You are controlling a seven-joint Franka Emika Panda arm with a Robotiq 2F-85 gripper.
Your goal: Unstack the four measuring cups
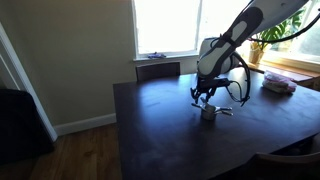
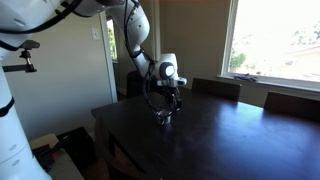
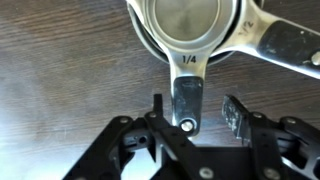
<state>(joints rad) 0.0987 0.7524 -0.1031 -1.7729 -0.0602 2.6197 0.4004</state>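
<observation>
On the dark table (image 1: 150, 135) the four measuring cups (image 3: 190, 25) sit nested together, seen in both exterior views as a small silver stack (image 2: 163, 117) right under the gripper (image 1: 205, 97). From the wrist view, the gripper (image 3: 195, 108) is spread, its fingers either side of the handle stamped 1/4 (image 3: 188, 90); a second handle (image 3: 285, 40) angles off to one side.
</observation>
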